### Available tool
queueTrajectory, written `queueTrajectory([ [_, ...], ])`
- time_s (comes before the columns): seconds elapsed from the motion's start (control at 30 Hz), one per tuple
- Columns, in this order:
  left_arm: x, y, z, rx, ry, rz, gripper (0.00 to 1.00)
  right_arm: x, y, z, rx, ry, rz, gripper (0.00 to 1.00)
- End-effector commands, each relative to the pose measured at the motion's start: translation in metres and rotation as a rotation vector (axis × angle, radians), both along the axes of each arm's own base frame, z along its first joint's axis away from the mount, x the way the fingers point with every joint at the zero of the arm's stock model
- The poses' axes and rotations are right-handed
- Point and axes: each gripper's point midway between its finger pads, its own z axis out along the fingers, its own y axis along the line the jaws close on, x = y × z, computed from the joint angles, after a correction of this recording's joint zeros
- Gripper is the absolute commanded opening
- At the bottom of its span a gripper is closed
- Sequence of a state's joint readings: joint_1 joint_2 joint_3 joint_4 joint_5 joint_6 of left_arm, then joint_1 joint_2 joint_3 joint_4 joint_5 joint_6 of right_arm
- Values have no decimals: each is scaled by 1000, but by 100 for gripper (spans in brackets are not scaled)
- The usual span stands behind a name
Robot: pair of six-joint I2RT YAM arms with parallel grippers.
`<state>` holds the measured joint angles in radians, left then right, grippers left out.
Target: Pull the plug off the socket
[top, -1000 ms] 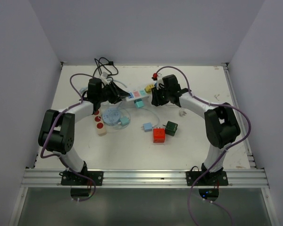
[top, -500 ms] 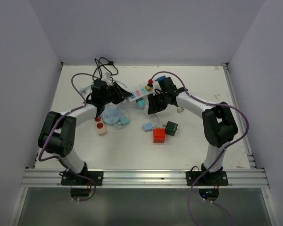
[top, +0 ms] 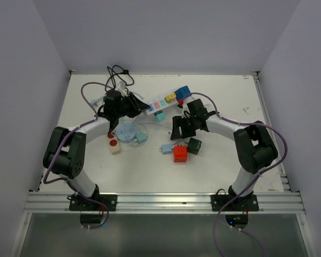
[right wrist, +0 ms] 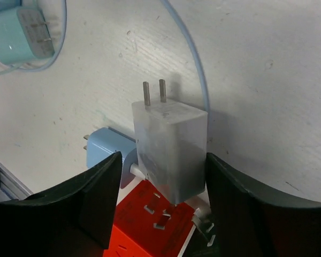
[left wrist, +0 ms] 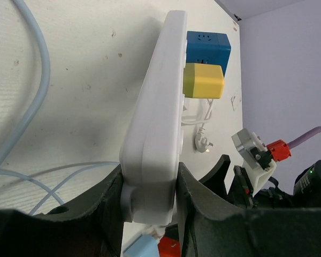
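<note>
A white power strip (top: pixel 163 103) lies slanted at the back middle of the table, with a yellow plug (top: pixel 170 97) and a blue plug (top: pixel 183 92) in its far end. My left gripper (top: pixel 132 105) is shut on the strip's near end; in the left wrist view the strip (left wrist: pixel 160 107) sits clamped between both fingers (left wrist: pixel 109 198). My right gripper (top: pixel 176 130) is down over a pile of loose plugs. In the right wrist view a pale grey two-prong plug (right wrist: pixel 171 144) stands between its open fingers (right wrist: pixel 104 187), with a gap on the left side.
Under the right gripper lie a red cube plug (top: pixel 180 153), a dark green plug (top: pixel 194 145) and a light blue plug (top: pixel 166 145). A round disc (top: pixel 127 131), a teal plug (top: pixel 141 137) and a small red-button strip (top: pixel 113 143) sit left of centre. Black cables (top: pixel 117 75) are at the back.
My right gripper has left the power strip and moved toward the front, down to the plug pile, bringing the grey plug along. The left gripper has stayed on the strip.
</note>
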<state>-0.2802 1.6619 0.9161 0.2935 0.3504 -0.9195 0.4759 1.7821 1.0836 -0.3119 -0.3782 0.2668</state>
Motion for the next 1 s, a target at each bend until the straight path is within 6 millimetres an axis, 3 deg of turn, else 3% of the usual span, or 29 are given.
queueTrajectory([
  [0.0, 11, 14, 5, 66, -25, 53, 0, 24, 0, 43, 155, -87, -104, 67],
  [0.1, 10, 16, 5, 69, -24, 55, 0, 40, -17, 58, 238, -111, -226, 69],
  [0.13, 9, 15, 4, 66, -21, 50, 0, 43, -33, 52, 242, -96, -295, 69],
  [0.2, 7, 14, 5, 55, -17, 38, 0, 59, -39, 65, 339, -120, -389, 68],
  [0.37, 4, 14, 9, 53, -14, 36, 0, 87, -69, 52, 485, -49, -687, 60],
  [0.4, 3, 14, 11, 48, -12, 37, 0, 90, -72, 41, 512, 16, -762, 59],
  [0.47, 1, 13, 12, 38, -12, 27, 0, 102, -70, 45, 590, 4, -798, 57],
  [0.6, -3, 10, 16, 18, -9, 13, 0, 119, -65, 34, 703, 82, -906, 55],
  [0.67, -5, 9, 16, 13, -8, 5, 0, 129, -64, 40, 764, 65, -915, 55],
  [0.97, -14, 10, 14, 6, -8, -4, 0, 152, -61, 31, 892, 130, -1006, 55],
])
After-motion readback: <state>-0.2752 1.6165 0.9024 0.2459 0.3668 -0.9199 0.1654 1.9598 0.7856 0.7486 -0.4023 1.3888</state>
